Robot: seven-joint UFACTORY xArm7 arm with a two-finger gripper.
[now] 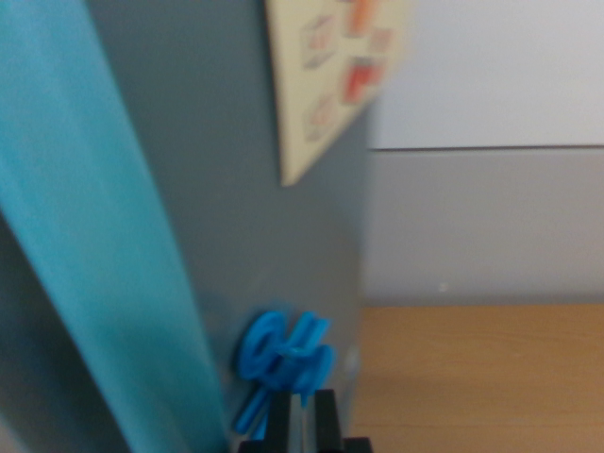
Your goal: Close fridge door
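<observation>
Pale wall [491,75] behind, grey fridge door [245,245] just above the black fingers [280,420], fingers nearly pressed together with a narrow gap, blue magnet [283,351] touching their tips, beige card [326,85] higher up, teal strip [94,236] to their left, wooden bench [481,377] to their right.

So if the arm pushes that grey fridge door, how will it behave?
The grey fridge door looks like a flat rigid panel, so it should swing rather than flex. Its smooth face may let the gripper slide sideways.
</observation>
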